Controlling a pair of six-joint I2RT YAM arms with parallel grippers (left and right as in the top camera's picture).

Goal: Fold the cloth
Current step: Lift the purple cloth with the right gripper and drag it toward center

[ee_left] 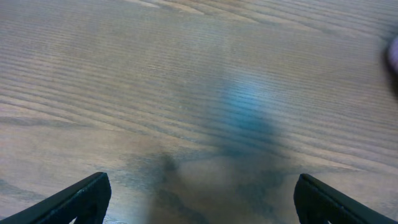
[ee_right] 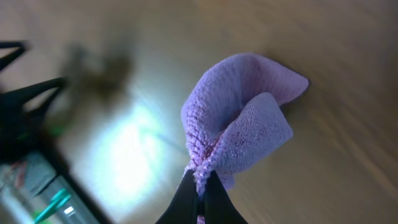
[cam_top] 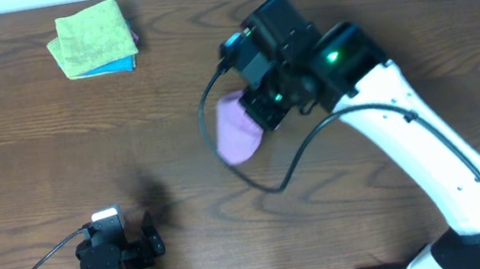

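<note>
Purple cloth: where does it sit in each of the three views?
Overhead: cloth at centre, held by the right gripper.
Left wrist: probably the cloth, a purple blur at the right edge.
Right wrist: cloth at centre, pinched at its bottom.
Shared landmark: the wooden table.

Overhead's evenly bright, and sharp but for the blurred right gripper. My left wrist view shows the table's grain sharply; right wrist shows white glare, smeared background, only the cloth (ee_right: 236,118) crisp.
</note>
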